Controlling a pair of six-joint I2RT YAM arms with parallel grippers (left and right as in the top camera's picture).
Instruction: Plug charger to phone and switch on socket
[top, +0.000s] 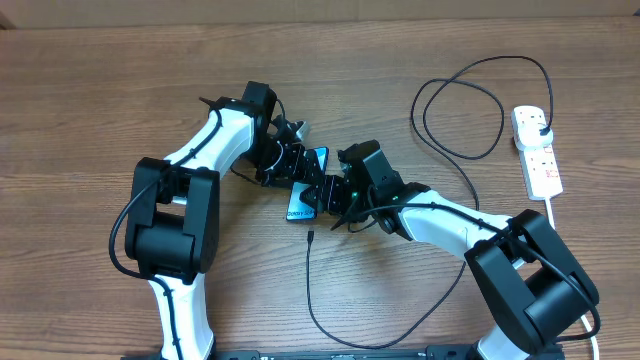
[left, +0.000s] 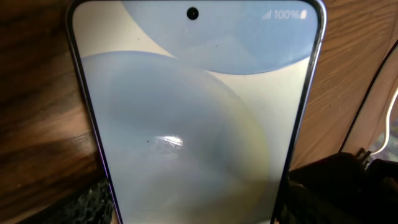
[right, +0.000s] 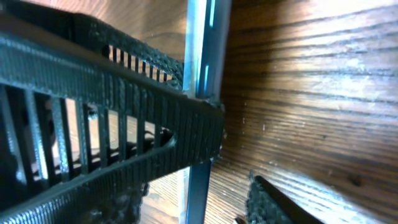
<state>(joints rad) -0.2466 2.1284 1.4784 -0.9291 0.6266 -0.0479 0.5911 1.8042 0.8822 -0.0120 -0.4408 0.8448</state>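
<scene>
My left claw (left: 208, 199) grips the phone (left: 199, 106) by its sides. Right claw (top: 335, 195) crowds its edge; it is half open; whether it is closing, I cannot tell.

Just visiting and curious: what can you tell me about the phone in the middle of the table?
A slim slab, the phone has a thin dark frame and rounded corners. Its screen is lit: pale blue-and-cream wallpaper, punch-hole camera, full battery mark. It is near the middle of the wooden table. The left gripper seems to grip its long edges; the right gripper's finger crosses one edge.
</scene>
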